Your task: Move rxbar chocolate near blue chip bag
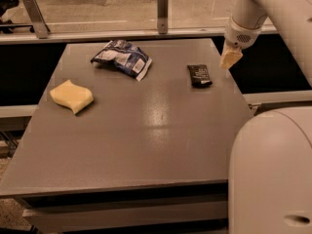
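Grey tabletop (146, 145) fills most of the scene, a square matte surface with a soft glare patch near its middle. Past its far edge runs a pale rail (122, 34) carrying 2 upright metal posts, 1 at the far left (35, 16) and 1 near the centre (162, 11), with tan floor behind.

At the near right, the robot's rounded white body (273, 174) covers that corner of the table. Its white arm (263, 4) comes down from the upper right, over the dark gap beside the table's far right edge.

1 blue chip bag (122, 57) lies crumpled at the far centre-left of the table, its white label facing up. 1 yellow wavy sponge (71, 96) sits well apart from it, nearer and further left, close to the left edge.

1 rxbar chocolate (199, 75) lies flat at the far right of the table, its long side running near to far. A stretch of bare tabletop separates it from the bag on its left.

Just right of the bar and slightly farther, the gripper (230, 59) hangs above the table's right edge, its yellowish tip pointing down and not touching the bar. How wide it stands cannot be made out.
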{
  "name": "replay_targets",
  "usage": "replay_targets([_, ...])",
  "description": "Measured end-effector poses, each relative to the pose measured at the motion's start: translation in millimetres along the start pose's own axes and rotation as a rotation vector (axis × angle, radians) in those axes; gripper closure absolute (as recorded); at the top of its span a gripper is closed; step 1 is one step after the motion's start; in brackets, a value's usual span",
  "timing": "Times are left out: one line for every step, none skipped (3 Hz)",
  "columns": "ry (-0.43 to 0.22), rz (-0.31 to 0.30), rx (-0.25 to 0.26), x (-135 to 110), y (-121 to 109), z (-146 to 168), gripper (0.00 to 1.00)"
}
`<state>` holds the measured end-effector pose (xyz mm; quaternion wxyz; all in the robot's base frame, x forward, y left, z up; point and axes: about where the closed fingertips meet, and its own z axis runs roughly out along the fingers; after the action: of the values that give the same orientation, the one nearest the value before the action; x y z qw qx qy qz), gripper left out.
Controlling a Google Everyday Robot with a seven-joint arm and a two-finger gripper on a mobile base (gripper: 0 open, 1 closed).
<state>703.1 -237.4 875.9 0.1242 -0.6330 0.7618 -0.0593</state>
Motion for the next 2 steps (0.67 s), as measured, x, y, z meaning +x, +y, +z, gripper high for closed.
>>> replay_targets([0.006,-0.010,0.000,-2.0,2.3,3.4,1.00])
replay_targets([0.005,-0.024,-0.007,-8.0,4.6,10.0,1.00])
